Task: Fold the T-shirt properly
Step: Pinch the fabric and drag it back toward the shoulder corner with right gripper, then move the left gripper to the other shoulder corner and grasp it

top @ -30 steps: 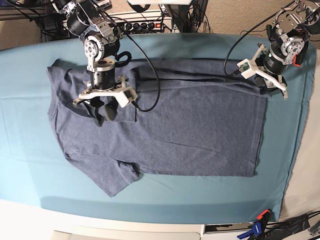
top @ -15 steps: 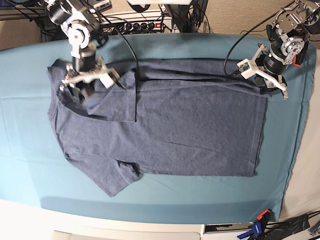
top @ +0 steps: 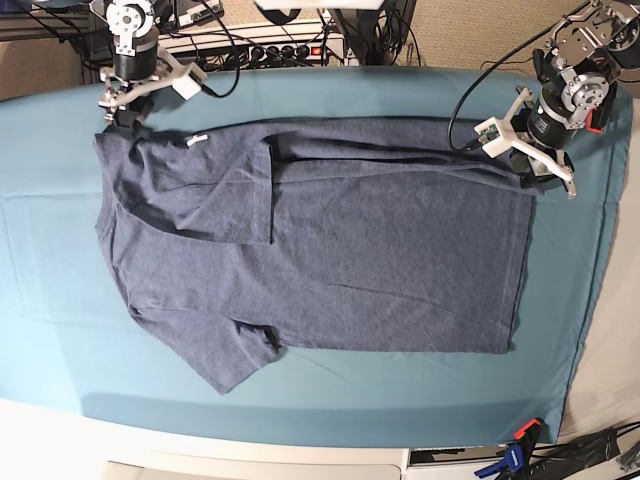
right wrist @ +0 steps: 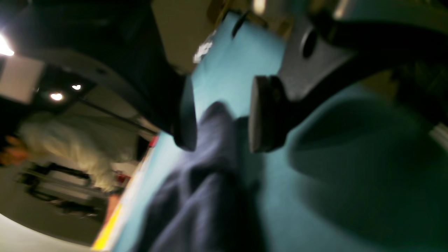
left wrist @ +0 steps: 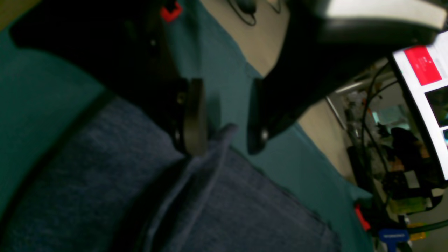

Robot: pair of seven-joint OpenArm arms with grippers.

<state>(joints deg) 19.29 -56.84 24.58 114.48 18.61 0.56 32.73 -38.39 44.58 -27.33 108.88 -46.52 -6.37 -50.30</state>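
T-shirt [top: 330,250] lies partly folded across the teal-covered bench [top: 50,250], each far corner sitting between the parted fingers of the left gripper [left wrist: 224,115] and right gripper [right wrist: 220,115], apparently poised to pinch for folding.

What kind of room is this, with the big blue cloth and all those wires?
Probably a robot lab. A grey-blue cotton T-shirt lies on a teal table cloth, a black power strip and cables sit behind, and a lit computer screen stands nearby.
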